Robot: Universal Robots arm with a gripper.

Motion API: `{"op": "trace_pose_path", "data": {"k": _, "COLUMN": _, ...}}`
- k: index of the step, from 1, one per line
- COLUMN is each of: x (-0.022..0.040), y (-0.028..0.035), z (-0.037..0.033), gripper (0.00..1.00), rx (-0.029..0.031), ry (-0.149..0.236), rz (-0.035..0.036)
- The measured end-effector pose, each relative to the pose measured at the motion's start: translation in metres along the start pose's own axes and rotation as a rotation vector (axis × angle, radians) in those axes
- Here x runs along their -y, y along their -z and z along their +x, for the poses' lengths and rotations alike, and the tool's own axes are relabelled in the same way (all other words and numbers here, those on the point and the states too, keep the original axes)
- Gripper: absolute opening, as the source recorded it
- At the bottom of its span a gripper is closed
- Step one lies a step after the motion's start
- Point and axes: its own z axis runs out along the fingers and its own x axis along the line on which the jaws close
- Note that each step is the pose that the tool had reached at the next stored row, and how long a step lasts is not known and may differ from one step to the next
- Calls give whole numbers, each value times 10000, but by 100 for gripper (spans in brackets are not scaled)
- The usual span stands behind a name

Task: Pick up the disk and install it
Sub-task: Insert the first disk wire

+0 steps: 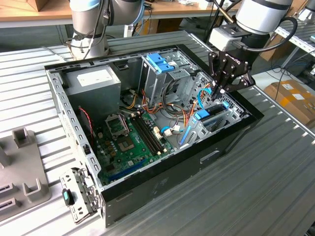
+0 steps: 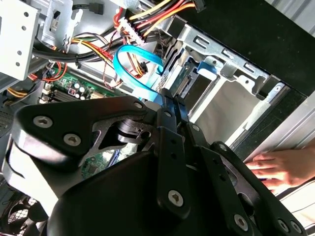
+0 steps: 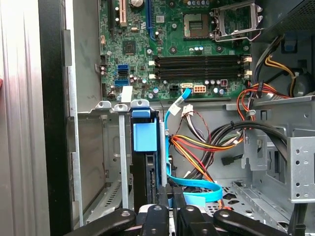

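In the open computer case point(image 1: 162, 191), the disk point(image 3: 145, 140) stands on edge in the drive bay point(image 3: 123, 157) at the exterior view's right. It seems not fully seated. The gripper point(image 1: 217, 92), jaws together, sits just beside it. Any push should run straight along the slot, clear of the blue cable point(image 3: 197, 189).

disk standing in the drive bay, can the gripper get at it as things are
Probably yes: in the first wrist view the gripper sits right beside the disk, whose carrier edge is uncovered. The blue cable close by may crowd it.
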Motion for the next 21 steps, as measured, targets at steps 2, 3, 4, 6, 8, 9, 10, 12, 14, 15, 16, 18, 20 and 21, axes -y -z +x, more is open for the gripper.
{"op": "trace_pose_path", "data": {"k": 2, "x": -29, "y": 0, "z": 5, "gripper": 16, "rx": 6, "ry": 10, "rz": 27}}
{"op": "trace_pose_path", "data": {"k": 3, "x": -45, "y": 1, "z": 9, "gripper": 16, "rx": 7, "ry": 16, "rz": 38}}
{"op": "trace_pose_path", "data": {"k": 4, "x": -54, "y": 1, "z": 11, "gripper": 16, "rx": 9, "ry": 19, "rz": 43}}
{"op": "trace_pose_path", "data": {"k": 6, "x": -75, "y": 1, "z": 17, "gripper": 16, "rx": 12, "ry": 27, "rz": 54}}
{"op": "trace_pose_path", "data": {"k": 8, "x": -100, "y": 1, "z": 30, "gripper": 16, "rx": 14, "ry": 38, "rz": 69}}
{"op": "trace_pose_path", "data": {"k": 9, "x": -110, "y": -1, "z": 37, "gripper": 16, "rx": 16, "ry": 45, "rz": 77}}
{"op": "trace_pose_path", "data": {"k": 10, "x": -118, "y": -1, "z": 42, "gripper": 16, "rx": 16, "ry": 49, "rz": 83}}
{"op": "trace_pose_path", "data": {"k": 12, "x": -125, "y": -1, "z": 44, "gripper": 16, "rx": 17, "ry": 56, "rz": 88}}
{"op": "trace_pose_path", "data": {"k": 14, "x": -124, "y": -2, "z": 45, "gripper": 16, "rx": 17, "ry": 58, "rz": 88}}
{"op": "trace_pose_path", "data": {"k": 15, "x": -125, "y": -1, "z": 45, "gripper": 16, "rx": 16, "ry": 57, "rz": 88}}
{"op": "trace_pose_path", "data": {"k": 16, "x": -125, "y": -2, "z": 45, "gripper": 16, "rx": 17, "ry": 57, "rz": 88}}
{"op": "trace_pose_path", "data": {"k": 18, "x": -130, "y": -5, "z": 46, "gripper": 16, "rx": 17, "ry": 57, "rz": 104}}
{"op": "trace_pose_path", "data": {"k": 20, "x": -139, "y": -13, "z": 49, "gripper": 16, "rx": 23, "ry": 66, "rz": 157}}
{"op": "trace_pose_path", "data": {"k": 21, "x": -150, "y": -19, "z": 52, "gripper": 16, "rx": 28, "ry": 74, "rz": 217}}
